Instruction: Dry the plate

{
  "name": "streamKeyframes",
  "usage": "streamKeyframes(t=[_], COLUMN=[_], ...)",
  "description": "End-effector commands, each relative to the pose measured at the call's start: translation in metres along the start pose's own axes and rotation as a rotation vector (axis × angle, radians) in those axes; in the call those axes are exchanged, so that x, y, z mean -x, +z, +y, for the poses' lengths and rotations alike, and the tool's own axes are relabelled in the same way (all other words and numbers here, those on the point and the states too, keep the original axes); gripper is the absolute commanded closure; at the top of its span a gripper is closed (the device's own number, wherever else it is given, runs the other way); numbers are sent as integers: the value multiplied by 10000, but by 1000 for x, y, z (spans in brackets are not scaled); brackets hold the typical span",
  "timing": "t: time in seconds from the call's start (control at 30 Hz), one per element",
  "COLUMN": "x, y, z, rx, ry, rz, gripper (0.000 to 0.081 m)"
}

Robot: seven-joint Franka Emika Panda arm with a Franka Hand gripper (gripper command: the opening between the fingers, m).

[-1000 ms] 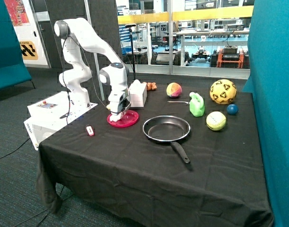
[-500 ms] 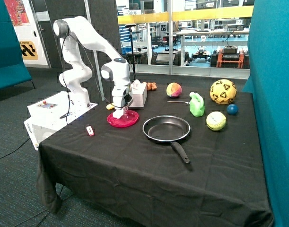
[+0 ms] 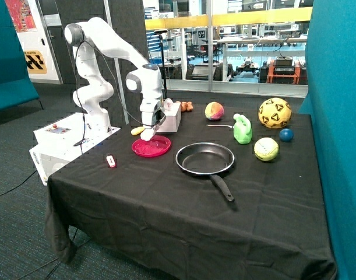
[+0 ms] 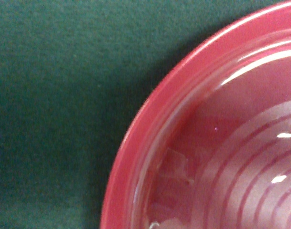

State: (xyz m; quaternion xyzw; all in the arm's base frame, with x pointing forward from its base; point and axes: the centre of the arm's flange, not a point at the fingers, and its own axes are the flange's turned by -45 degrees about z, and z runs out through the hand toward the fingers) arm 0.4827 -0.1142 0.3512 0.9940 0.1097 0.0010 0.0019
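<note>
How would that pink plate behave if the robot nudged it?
The plate looks like rigid, glossy plastic, so probably light and stiff. Lying flat on the black tablecloth, it would likely slide, not tip. The gripper hangs just above its rim.

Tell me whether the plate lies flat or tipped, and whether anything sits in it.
Flat on the black tablecloth, right side up: the plate shows its full rim. Its visible inside is bare. The gripper hangs just above it.

On my bench's black cloth a black frying pan sits near the middle, handle toward the front edge. Beyond it I see a green jug, three balls and a small blue one. A white box stands at the back, a small red-and-white item near the side edge.
</note>
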Motion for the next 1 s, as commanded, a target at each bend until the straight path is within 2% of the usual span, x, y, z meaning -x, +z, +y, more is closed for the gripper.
streamKeyframes(t=[0.0,0.4,0.6,0.97], x=[1,10,5,-13], y=[-20,-27,-31,-41], z=[-3,3,6,0], rx=[-40,-40,-40,-40], ry=[-76,-53,-73,-735], rz=[-15,-15,-15,-14], gripper=[808,808,808,808])
